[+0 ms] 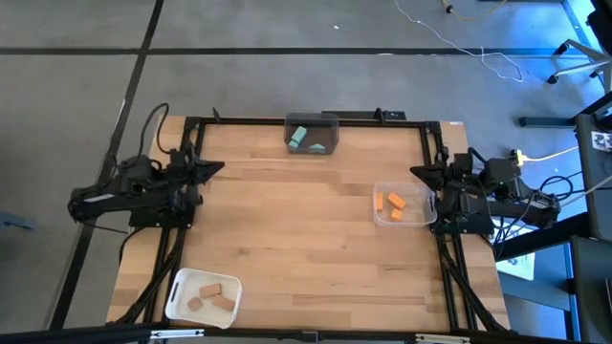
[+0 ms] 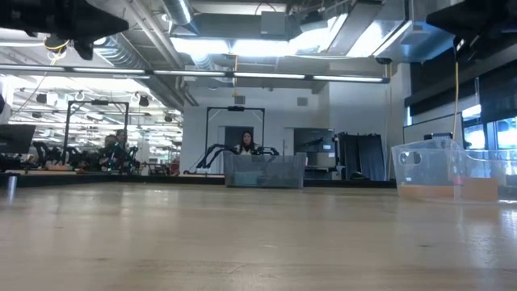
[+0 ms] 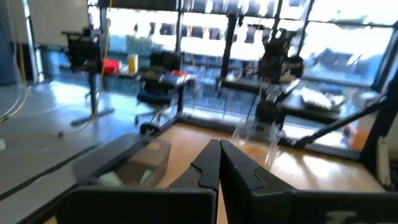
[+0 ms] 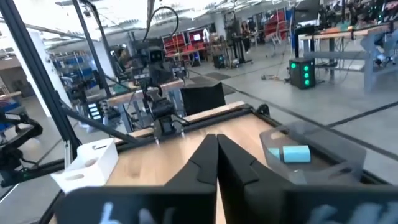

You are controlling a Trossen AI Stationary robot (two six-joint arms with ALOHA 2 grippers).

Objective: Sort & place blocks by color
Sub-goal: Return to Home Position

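Your left pincer (image 1: 218, 168) and right pincer (image 1: 417, 172) hang at the counter's (image 1: 306, 239) left and right edges, each pressed together, holding nothing. No block lies loose: orange blocks (image 1: 394, 202) sit in the clear bin (image 1: 379, 214) just beside the right pincer, teal blocks (image 1: 299, 137) in the far dark grey bin (image 1: 313, 118), tan blocks (image 1: 210, 291) in the near-left white bin (image 1: 177, 287). You likely need no further reach.

The left arm (image 1: 134, 194) and right arm (image 1: 478, 194) sit folded at mid-left and mid-right; the left pincer (image 3: 219, 148) and right pincer (image 4: 216, 139) have fingers pressed together.
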